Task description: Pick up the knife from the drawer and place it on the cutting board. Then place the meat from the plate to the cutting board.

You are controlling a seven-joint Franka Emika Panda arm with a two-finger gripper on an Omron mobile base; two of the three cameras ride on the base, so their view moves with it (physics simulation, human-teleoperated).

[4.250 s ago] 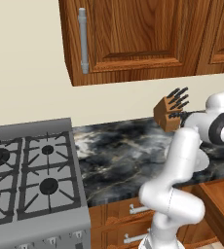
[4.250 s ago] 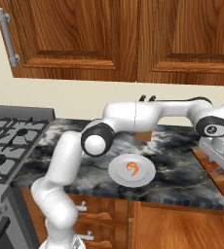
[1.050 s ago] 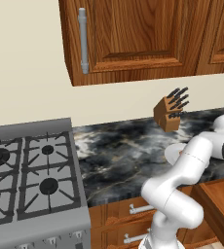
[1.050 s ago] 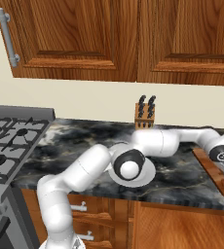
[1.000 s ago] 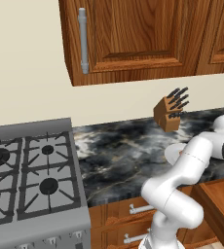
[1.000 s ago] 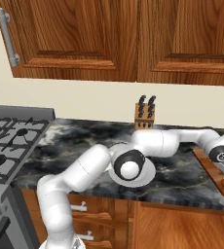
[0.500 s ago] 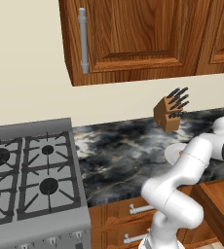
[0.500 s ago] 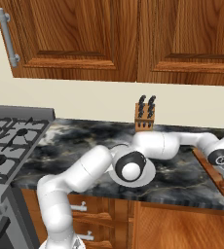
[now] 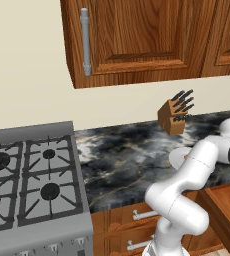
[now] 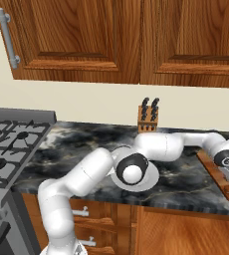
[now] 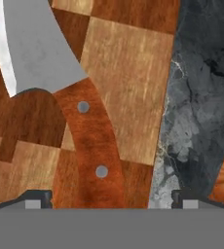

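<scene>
A simulated kitchen: cream wall, reddish-brown upper cabinets (image 9: 137,40) with a silver bar handle, and a dark marbled counter (image 9: 127,155) over wooden drawers (image 9: 137,217).

Left base view, left to right: a grey gas stove (image 9: 32,185) with black burners stands at the left, butted against the counter. A wooden knife block (image 9: 174,116) with black handles sits at the back of the counter by the wall. The white arm rises at the lower right and reaches off to the right; its forearm crosses in front of the plate (image 9: 178,158), leaving one pale edge of it visible.

Right base view, left to right: the stove corner, then open counter, then the arm's elbow joint standing directly in front of the plate (image 10: 151,180), hiding most of it, including whatever lies on it. The knife block (image 10: 147,119) stands behind, near the wall. The arm stretches on to the right, its hand low over the cutting board (image 10: 212,169), which lies at the counter's right end and is partly masked by the wrist.

Hand view: the knife (image 11: 87,141) lies flat on the checked board (image 11: 123,68), blade toward the top left, handle running down between the two dark fingertips. The gripper (image 11: 113,197) is released; its tips stand wide, clear of the handle on both sides. Right of the board edge is bare counter (image 11: 201,97).
</scene>
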